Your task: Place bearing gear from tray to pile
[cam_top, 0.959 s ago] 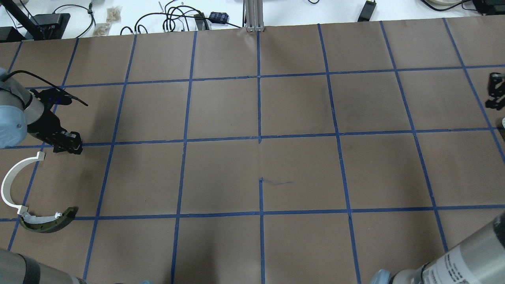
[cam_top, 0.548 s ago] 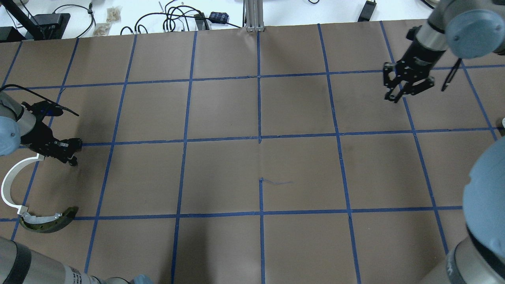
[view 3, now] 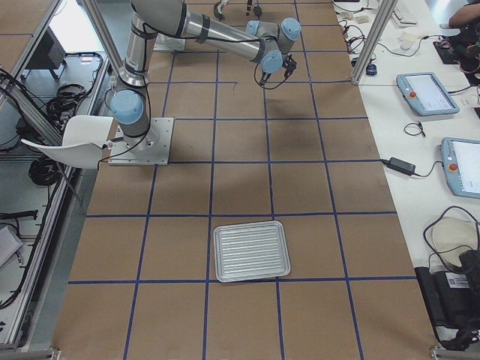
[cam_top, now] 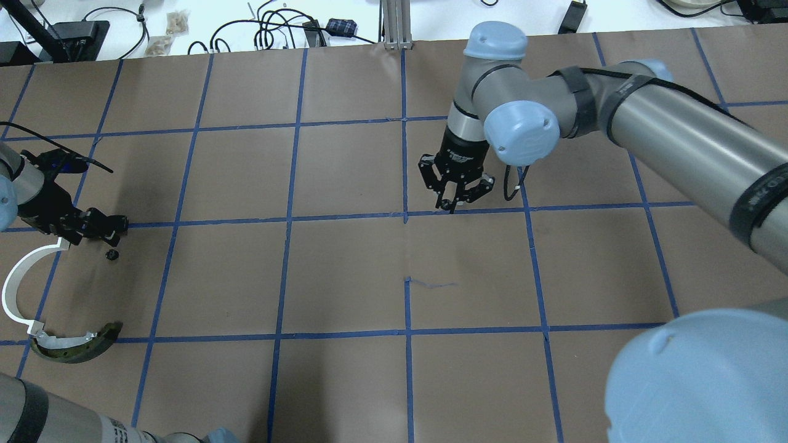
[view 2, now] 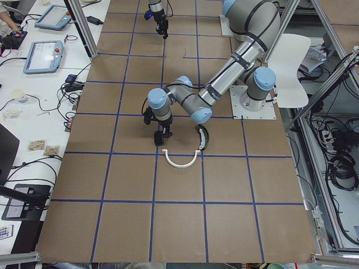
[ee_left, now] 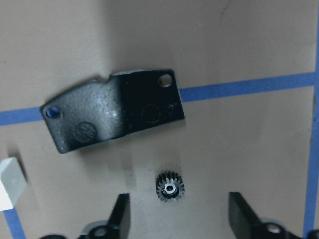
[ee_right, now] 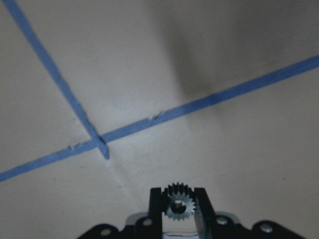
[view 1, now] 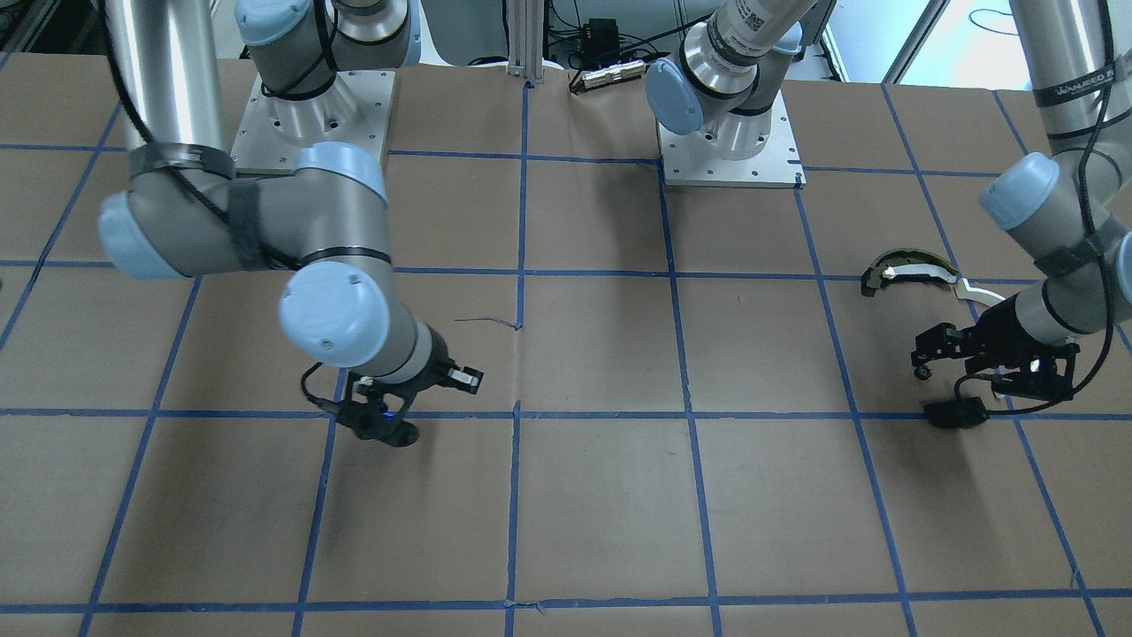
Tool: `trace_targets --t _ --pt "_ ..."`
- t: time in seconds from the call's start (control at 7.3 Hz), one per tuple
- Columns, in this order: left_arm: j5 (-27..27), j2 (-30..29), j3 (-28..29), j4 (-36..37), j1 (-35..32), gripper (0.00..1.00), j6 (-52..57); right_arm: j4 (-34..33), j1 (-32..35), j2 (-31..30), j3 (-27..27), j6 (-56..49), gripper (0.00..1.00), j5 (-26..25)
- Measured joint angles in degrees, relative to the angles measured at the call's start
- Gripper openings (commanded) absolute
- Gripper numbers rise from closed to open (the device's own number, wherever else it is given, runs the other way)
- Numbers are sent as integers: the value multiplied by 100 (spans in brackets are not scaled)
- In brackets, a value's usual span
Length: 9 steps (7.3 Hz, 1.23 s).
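My right gripper (cam_top: pixel 454 202) hangs over the middle of the table, shut on a small toothed bearing gear (ee_right: pixel 179 204). It also shows in the front-facing view (view 1: pixel 395 433). My left gripper (cam_top: pixel 108 230) is open and empty at the table's left end. A second small bearing gear (cam_top: pixel 111 254) lies loose on the paper just below it, between the open fingers (ee_left: pixel 122 214) in the left wrist view (ee_left: pixel 169 186). The pile is here: a flat black plate (ee_left: pixel 114 117), a thin white arc strip (cam_top: pixel 13 280) and a dark olive-edged curved piece (cam_top: pixel 77 346). The ribbed metal tray (view 3: pixel 251 250) is empty.
The table is brown paper with a blue tape grid (cam_top: pixel 405 215). Cables and small devices (cam_top: pixel 277 27) lie beyond the far edge. The right arm's long link (cam_top: pixel 677 141) crosses the right half of the overhead view, and its elbow (cam_top: pixel 702 381) fills the lower right corner.
My right arm has swept from the right edge to the table's middle. My left gripper dipped toward the pile, then drew back left; a gear now lies apart from it on the paper.
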Motion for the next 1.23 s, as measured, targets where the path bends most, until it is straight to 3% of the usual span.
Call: trace_targets --t 0.14,0.27,0.41,0.82,1.23 --pt "-9 88 257 -359 -93 100 -192 -346 377 69 97 400 34 23" --pt "-79 188 438 -623 -294 100 -473 -635 631 131 193 729 79 28" --pt "-187 289 514 -742 -588 100 -882 -813 756 165 272 891 98 29" --pt "-312 564 519 -958 -1838 100 -2845 -962 733 82 256 924 100 -43" --pt "-478 451 484 -787 -3628 100 -4847 -697 -572 -438 65 -348 100 -527"
